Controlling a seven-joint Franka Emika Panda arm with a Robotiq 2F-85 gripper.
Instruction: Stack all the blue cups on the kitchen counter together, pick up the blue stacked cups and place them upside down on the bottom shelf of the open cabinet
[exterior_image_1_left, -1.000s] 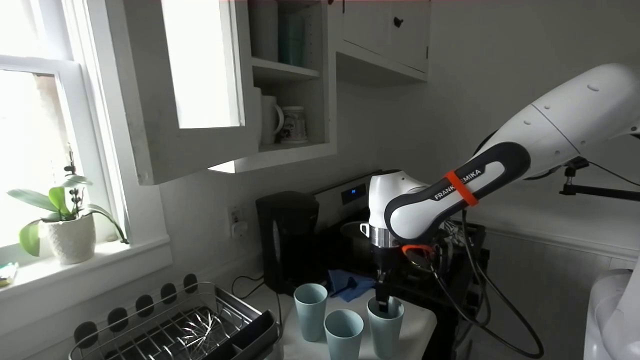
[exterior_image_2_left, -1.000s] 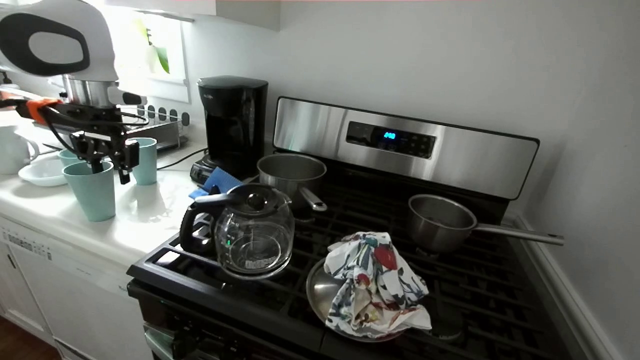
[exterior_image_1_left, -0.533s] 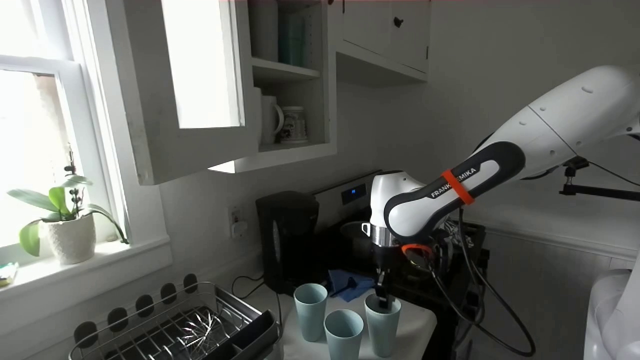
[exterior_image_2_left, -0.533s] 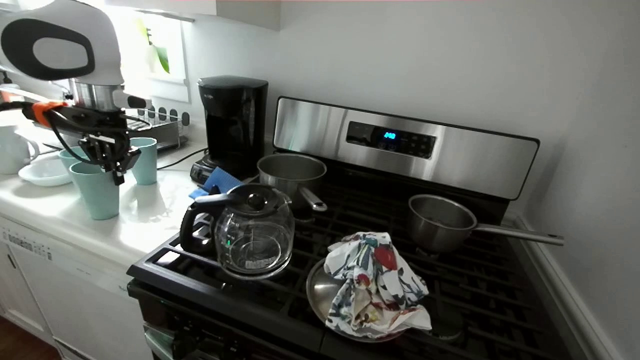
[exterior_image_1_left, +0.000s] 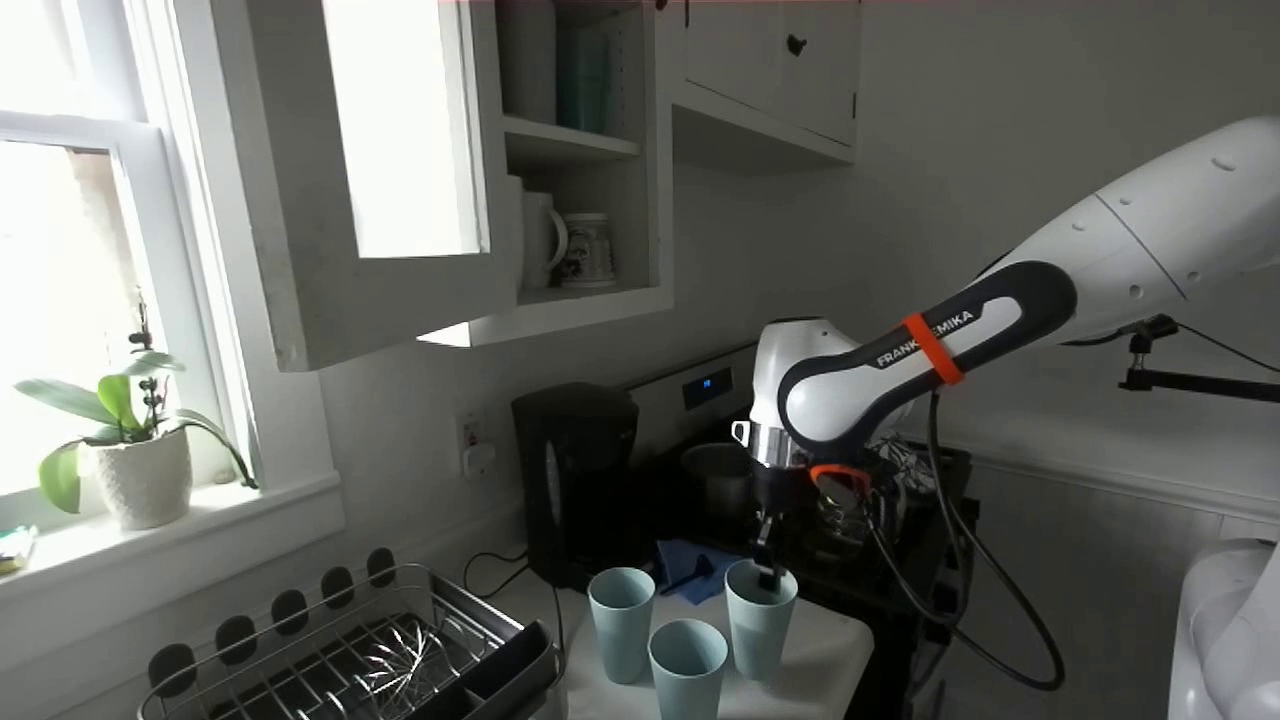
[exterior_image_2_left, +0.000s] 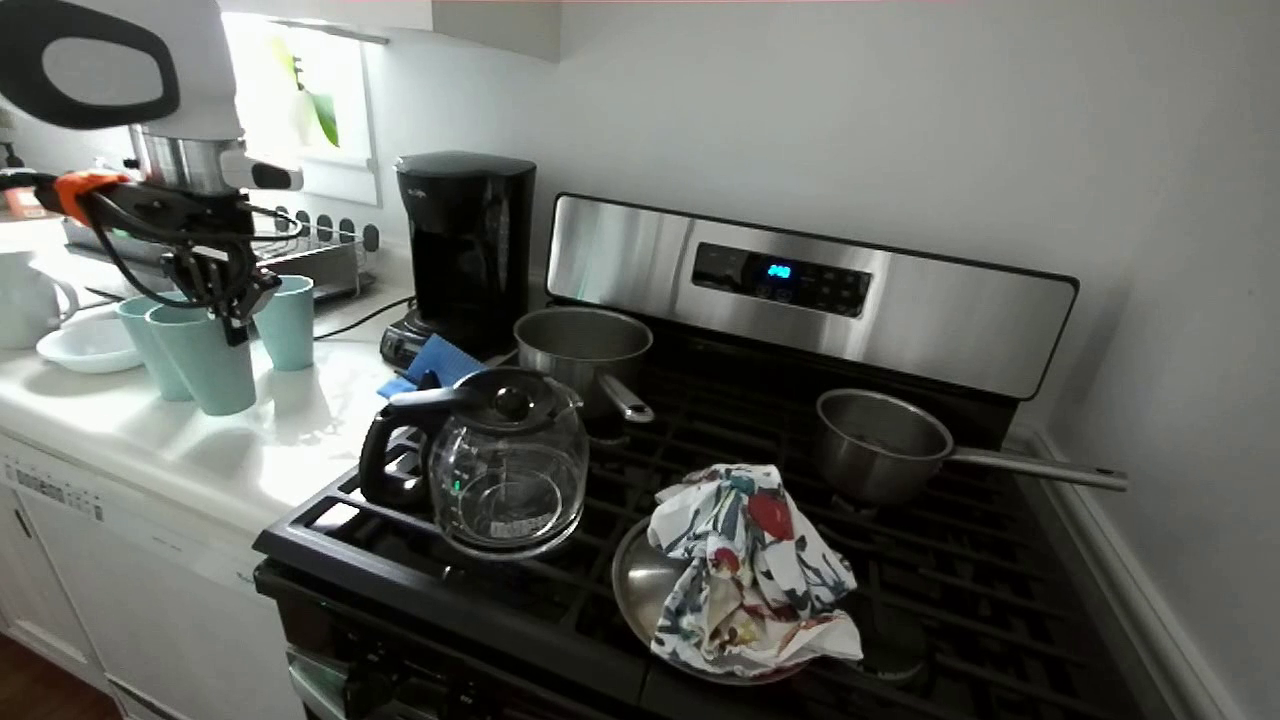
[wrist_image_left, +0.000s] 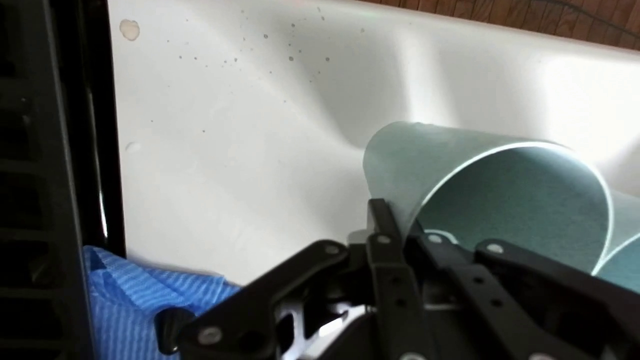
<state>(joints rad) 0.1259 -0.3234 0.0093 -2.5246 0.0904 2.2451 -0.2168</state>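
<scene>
We logged the black two-fingered gripper (wrist_image_left: 402, 227), jaws nearly together, pinching the rim of a tapered pale blue-green cup (wrist_image_left: 492, 195) over the white counter (exterior_image_1_left: 820, 665); in an exterior view, a matching cup (exterior_image_1_left: 688, 675) stood at the held one's eight o'clock, a third cup (exterior_image_1_left: 622, 632) at nine.

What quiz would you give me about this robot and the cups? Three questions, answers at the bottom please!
1. True or false: the black metal pincer grips a pale blue, tapered cup by its rim.
2. How many such cups, counting that one, are on or just over the smooth white counter?
3. Where is the round, clear glass coffee pot?

Key: 1. True. 2. Three. 3. On the black-topped metal stove.
</scene>
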